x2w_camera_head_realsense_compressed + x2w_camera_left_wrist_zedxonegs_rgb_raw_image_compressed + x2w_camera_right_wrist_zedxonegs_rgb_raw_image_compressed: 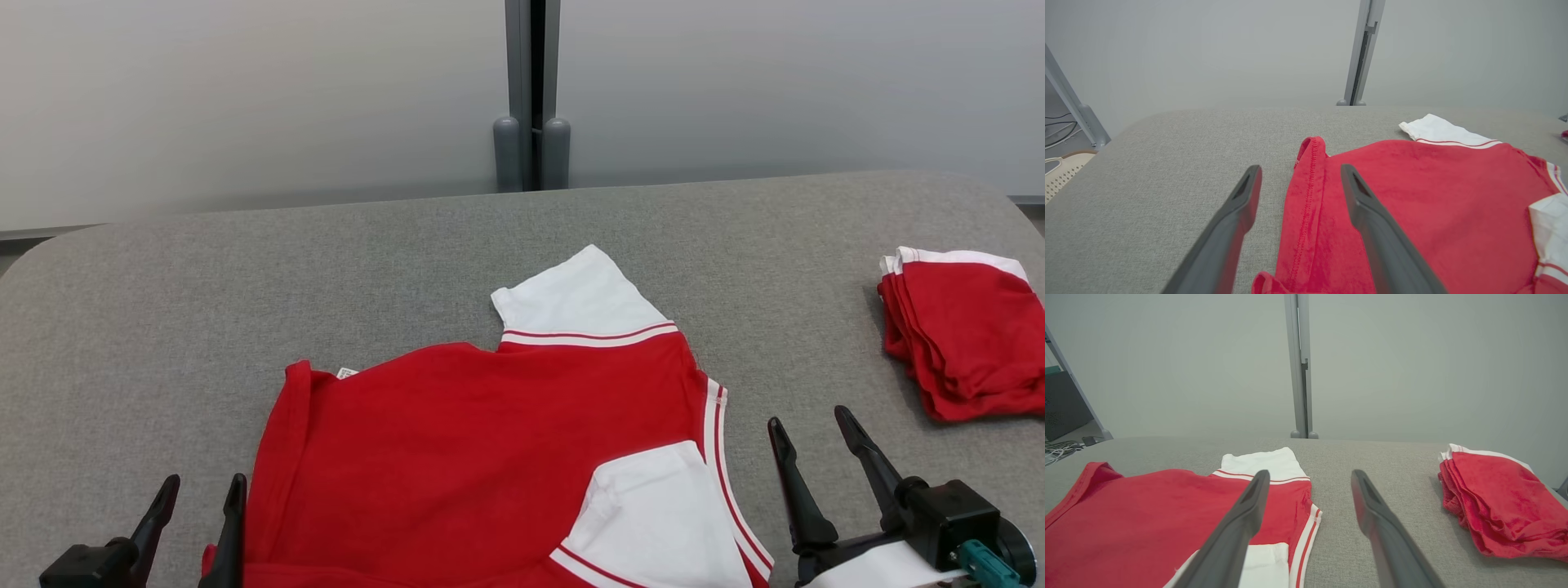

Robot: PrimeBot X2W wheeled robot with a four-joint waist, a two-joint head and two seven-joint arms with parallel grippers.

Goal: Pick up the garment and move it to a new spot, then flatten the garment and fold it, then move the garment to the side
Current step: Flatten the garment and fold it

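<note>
Your left hand [202, 506] is spread wide with nothing between its fingers. It sits low at the near left edge of the shirt [473, 457]. In the left wrist view one finger lies over bare worktop [1147, 171] and the other over the red cloth, with the stitched hem running up between them. You cannot tell whether either finger touches the cloth.

Your right hand [810, 420] is also spread and empty. It hangs over bare worktop just beside the shirt's striped right edge.

The shirt is red with white sleeves and lies spread out in the near middle of the grey worktop. One sleeve points away from you and the other is folded in over the near right corner.

A pile [963, 335] of folded red and white clothes sits well apart at the far right. A grey post [531, 90] stands behind the worktop against the pale wall [245, 98].
</note>
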